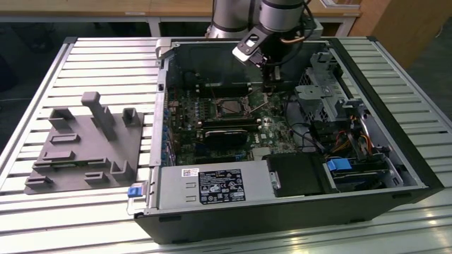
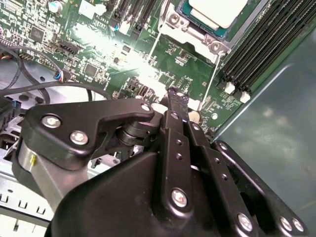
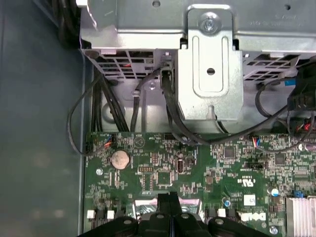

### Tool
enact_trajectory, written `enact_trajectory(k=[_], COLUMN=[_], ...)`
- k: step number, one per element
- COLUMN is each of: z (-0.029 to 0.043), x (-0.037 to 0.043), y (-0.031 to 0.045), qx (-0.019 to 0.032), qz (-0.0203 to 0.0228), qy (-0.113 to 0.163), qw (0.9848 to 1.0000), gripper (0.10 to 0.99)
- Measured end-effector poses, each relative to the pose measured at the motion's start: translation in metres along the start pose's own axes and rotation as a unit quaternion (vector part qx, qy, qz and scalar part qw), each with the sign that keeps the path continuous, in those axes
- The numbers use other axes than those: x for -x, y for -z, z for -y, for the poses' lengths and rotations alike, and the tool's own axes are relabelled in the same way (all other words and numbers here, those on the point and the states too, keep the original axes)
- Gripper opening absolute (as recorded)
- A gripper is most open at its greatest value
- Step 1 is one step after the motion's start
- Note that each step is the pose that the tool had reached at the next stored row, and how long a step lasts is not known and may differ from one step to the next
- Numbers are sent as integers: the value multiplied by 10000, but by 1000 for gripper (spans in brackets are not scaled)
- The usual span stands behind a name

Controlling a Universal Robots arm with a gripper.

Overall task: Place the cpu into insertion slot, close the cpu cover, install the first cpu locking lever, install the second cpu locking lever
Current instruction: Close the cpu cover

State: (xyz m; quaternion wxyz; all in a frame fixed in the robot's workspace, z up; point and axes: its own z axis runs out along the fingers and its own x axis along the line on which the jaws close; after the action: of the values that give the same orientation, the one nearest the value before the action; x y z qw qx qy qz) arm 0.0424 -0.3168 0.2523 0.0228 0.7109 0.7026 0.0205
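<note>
The cpu [image 2: 217,11] shows its pale metal face, lying in the insertion slot [image 1: 229,108] on the green motherboard. Silver metal of the cpu cover [image 2: 196,35] frames it; I cannot tell whether it is fully down. Two thin wire locking levers [image 2: 154,43] [image 2: 213,74] run out from the socket's corners along the board. My gripper [image 2: 177,96] is shut with nothing visible between its black fingers, its tip close above the board beside the end of one lever. It hangs inside the case [image 1: 268,89], to the exterior view's right of the socket, and shows in the first wrist view [image 3: 170,198].
Black memory slots [image 2: 261,49] flank the socket. A black heatsink block [image 1: 226,138] and a grey power supply [image 1: 211,185] lie nearer the front. A metal drive cage [image 3: 210,59] with cables stands beside the board. A grey fixture [image 1: 88,143] sits outside the case.
</note>
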Motion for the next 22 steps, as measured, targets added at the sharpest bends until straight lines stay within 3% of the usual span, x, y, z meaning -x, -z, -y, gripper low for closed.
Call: enact_trajectory(k=[22], z=[-122], x=[-9], y=[-32], qx=[-26], qz=[-1], qy=[1], qw=[10000], gripper=[106])
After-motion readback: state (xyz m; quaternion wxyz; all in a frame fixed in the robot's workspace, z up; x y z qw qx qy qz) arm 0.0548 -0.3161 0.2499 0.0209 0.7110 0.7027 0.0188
